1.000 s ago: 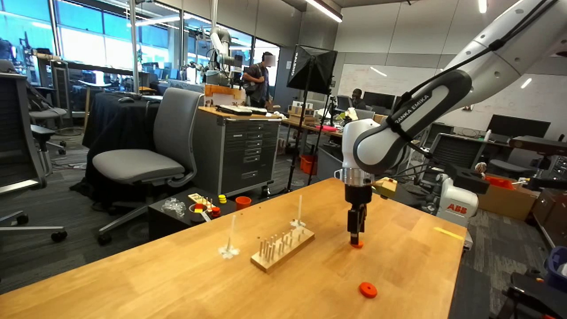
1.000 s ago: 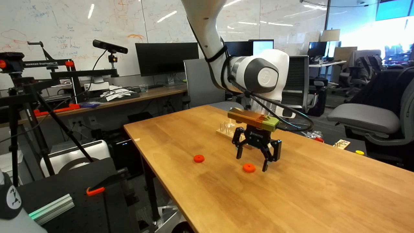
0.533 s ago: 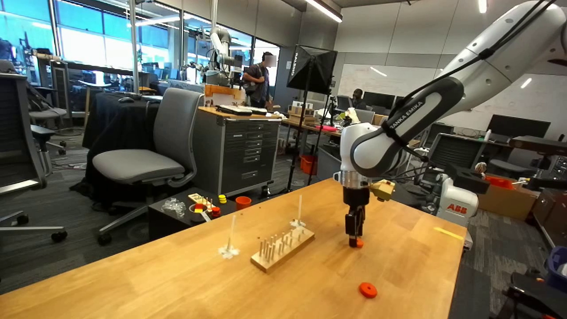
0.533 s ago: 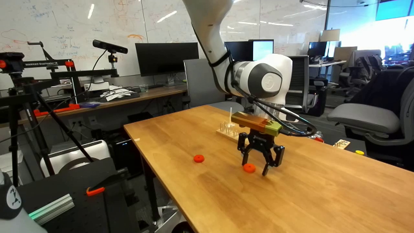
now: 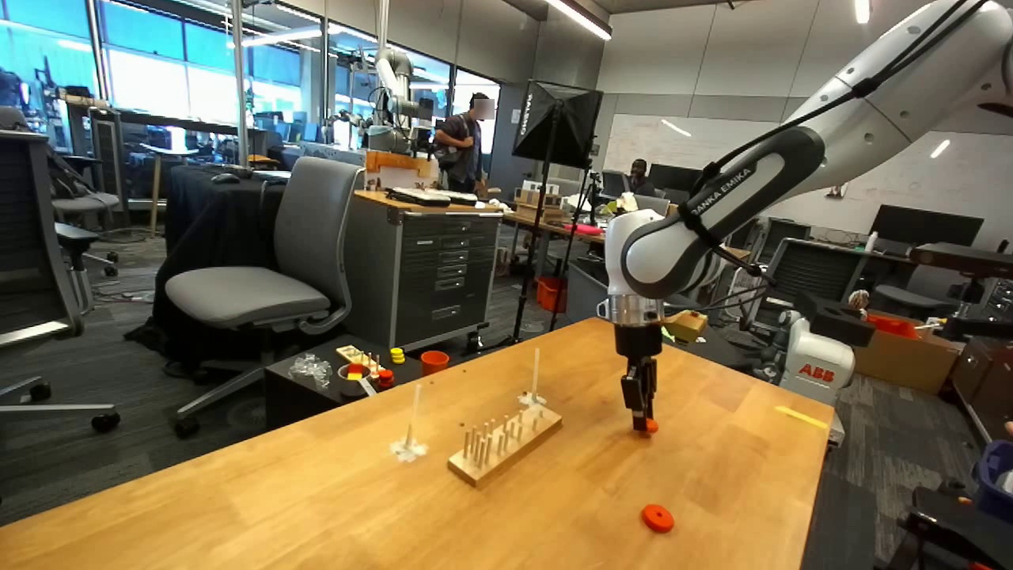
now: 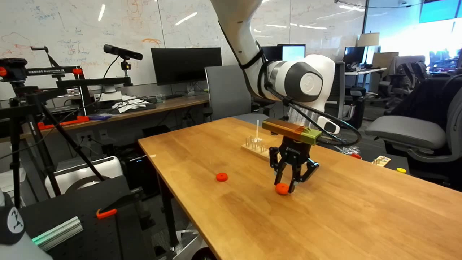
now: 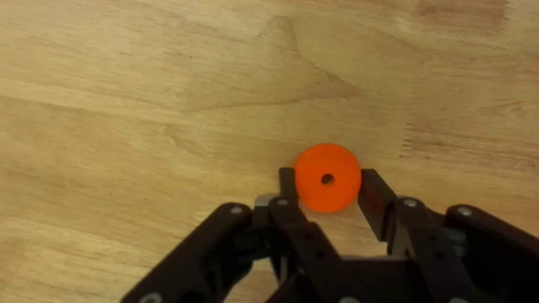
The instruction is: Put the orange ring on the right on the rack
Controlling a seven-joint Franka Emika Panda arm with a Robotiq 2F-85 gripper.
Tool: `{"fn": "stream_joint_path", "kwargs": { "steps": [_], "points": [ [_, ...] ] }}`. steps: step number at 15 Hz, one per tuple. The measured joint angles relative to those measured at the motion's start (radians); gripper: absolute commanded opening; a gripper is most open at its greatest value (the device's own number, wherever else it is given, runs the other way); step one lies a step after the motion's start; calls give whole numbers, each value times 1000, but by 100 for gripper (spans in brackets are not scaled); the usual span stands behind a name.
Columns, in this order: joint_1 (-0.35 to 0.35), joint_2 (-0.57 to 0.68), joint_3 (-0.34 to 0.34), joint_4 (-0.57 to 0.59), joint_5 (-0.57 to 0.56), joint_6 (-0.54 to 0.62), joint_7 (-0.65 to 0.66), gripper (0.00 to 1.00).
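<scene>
The orange ring (image 7: 311,185) on the right sits flat between the fingertips of my gripper (image 7: 327,176), touched on both sides in the wrist view. In both exterior views this orange ring (image 5: 653,426) (image 6: 282,189) shows at the fingertips of the gripper (image 6: 284,185), low over the table; whether it clears the wood I cannot tell. An identical ring (image 5: 665,525) (image 6: 222,177) lies flat on the table, apart from the gripper. The pale wooden rack (image 5: 475,473) with several upright pegs stands away from the gripper; in an exterior view the gripper partly hides the rack (image 6: 257,152).
Two thin upright stands rise on the far side of the rack, one stand (image 5: 414,416) past its near end and one stand (image 5: 536,376) by its far end. A dark side table (image 5: 293,412) with an orange cup (image 5: 434,362) sits beyond the table edge.
The jaws have closed from wide apart onto the orange ring. Gripper and ring have shifted slightly, and the ring has moved a little from its earlier spot. The other ring and rack stayed put.
</scene>
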Motion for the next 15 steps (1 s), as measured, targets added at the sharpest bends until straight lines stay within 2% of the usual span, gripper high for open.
{"fn": "stream_joint_path", "kwargs": {
  "steps": [4, 9, 15],
  "points": [
    [-5, -4, 12, 34, 17, -70, -1, 17],
    [0, -35, 60, 54, 60, -90, 0, 17],
    [44, -52, 96, 86, 88, -97, 23, 17]
  ]
}}
